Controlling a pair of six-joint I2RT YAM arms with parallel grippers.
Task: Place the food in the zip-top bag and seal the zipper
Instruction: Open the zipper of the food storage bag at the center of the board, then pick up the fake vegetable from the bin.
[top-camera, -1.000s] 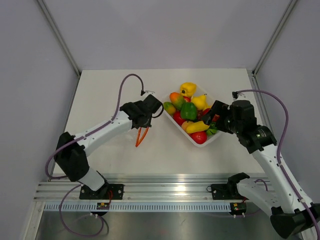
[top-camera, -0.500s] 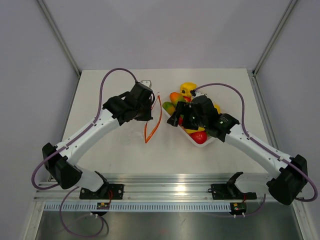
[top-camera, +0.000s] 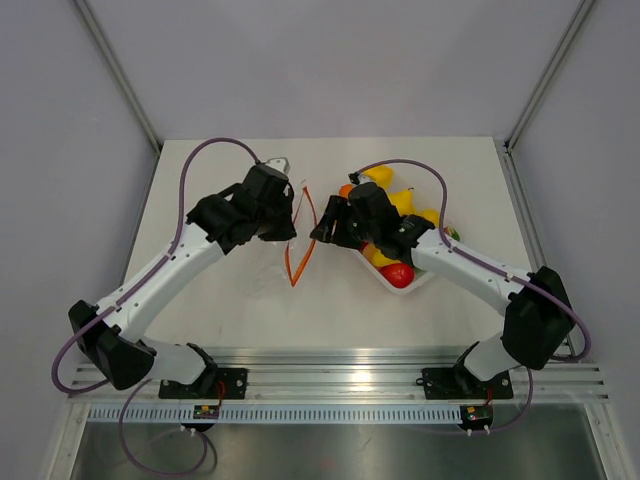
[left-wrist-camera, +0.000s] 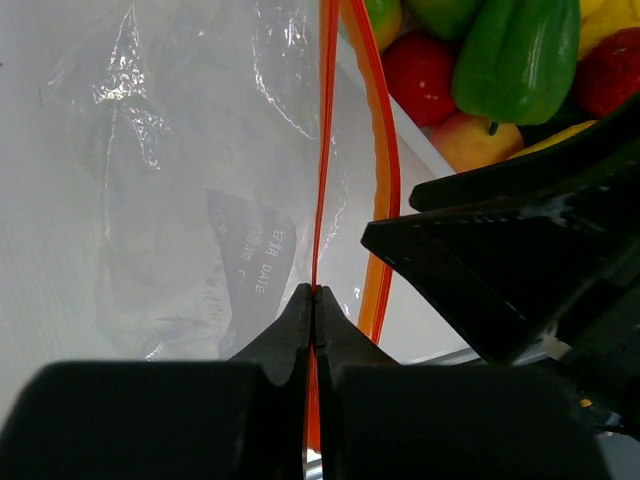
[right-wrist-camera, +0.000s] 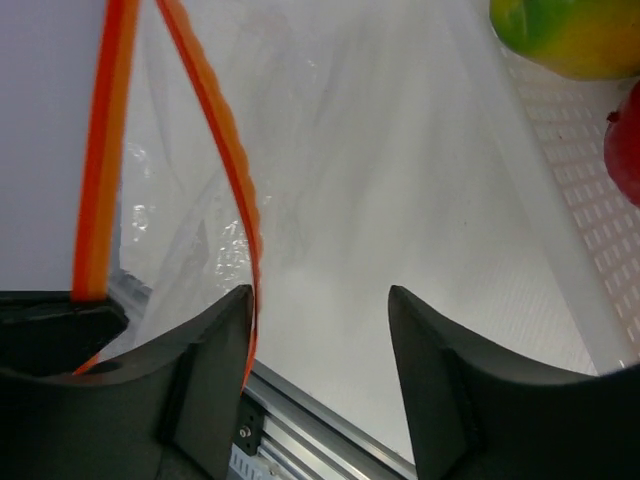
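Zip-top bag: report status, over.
Left gripper shut on the zipper, one lip. Right gripper open at the other lip. Zip-top bag mouth parted, looks empty; food in the tray. Nothing blocking.

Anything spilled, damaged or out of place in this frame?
Nothing stands out. The left end effector pinches one lip of the zipper, the zip-top bag gapes, the right end effector stands open beside the other lip, and the visible food sits in the white tray.

On the table (top-camera: 220, 290), the zip-top bag (left-wrist-camera: 180, 180) sits between the left pincer (top-camera: 287, 218) at 9 o'clock and the right pincer (top-camera: 322, 232) at 3 o'clock. Further toward 3 o'clock, the food (top-camera: 397, 274) lies in the tray (top-camera: 428, 282).
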